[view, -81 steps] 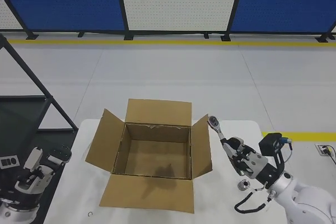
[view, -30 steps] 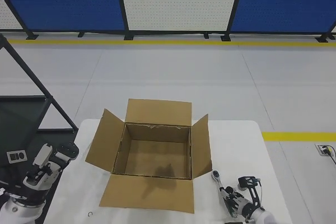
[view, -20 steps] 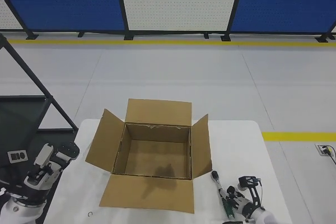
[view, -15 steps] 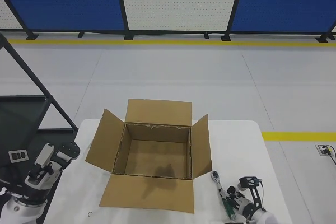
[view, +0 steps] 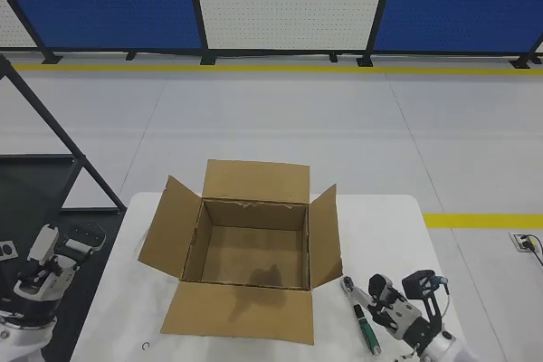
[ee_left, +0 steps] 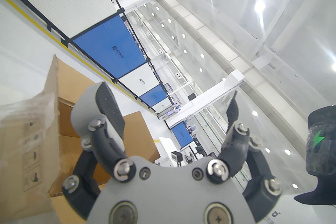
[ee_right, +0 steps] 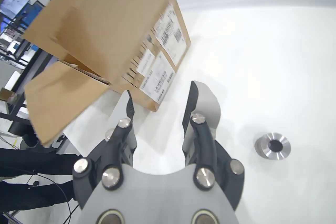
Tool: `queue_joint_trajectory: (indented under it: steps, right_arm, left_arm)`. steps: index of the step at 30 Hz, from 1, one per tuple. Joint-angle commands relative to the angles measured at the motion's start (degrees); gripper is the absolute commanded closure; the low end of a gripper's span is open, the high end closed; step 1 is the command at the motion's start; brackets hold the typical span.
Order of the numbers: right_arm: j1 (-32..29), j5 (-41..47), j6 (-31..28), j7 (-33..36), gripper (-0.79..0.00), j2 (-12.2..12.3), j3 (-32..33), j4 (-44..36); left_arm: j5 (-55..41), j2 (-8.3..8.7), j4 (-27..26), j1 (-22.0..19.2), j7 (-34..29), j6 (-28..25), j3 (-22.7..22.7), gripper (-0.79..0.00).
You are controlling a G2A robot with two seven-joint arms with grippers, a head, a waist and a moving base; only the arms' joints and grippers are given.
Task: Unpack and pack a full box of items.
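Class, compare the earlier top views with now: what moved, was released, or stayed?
The right gripper lowered the ratchet wrench from beside the right flap of the cardboard box to the table near the robot, let it go, and is open beside it. The left gripper, open, drew back from the box. The box stayed put, open and empty.
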Motion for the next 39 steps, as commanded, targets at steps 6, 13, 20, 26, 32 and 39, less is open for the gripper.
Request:
queue_joint_trajectory:
  steps: [6, 13, 20, 26, 32, 39]
  right_arm:
    - [7.4, 7.5, -3.6, 0.4, -0.785, 0.3, -1.1, -0.3]
    - [8.9, 8.4, -3.5, 1.5, -0.785, 0.4, -1.3, 0.4]
    - [10.1, 7.9, -1.3, 2.9, -0.785, 0.5, -3.0, 0.5]
    - [17.0, 9.1, 7.4, 10.4, -0.785, 0.5, -7.4, 2.9]
    - [22.0, 9.3, 11.6, 13.1, -0.736, 0.5, -10.1, 4.9]
    - [24.9, 7.1, 15.4, 16.1, -0.317, 0.6, -12.6, 6.8]
  left_arm:
    - [-0.2, 0.37, 4.1, 1.3, -0.3, -1.8, -6.2, -0.785]
    - [-3.5, 0.61, 5.5, 3.5, -4.2, -2.2, -9.3, -0.785]
    - [-3.5, 0.61, 5.5, 3.5, -4.2, -2.2, -9.3, -0.785]
    - [0.8, 0.80, 4.6, 3.2, -5.1, -0.6, -7.0, -0.785]
    - [7.8, 1.28, 4.9, 1.9, -7.3, -0.9, -5.0, -0.785]
    - [14.1, 1.74, 5.7, 1.5, -9.0, -2.4, -3.3, -0.785]
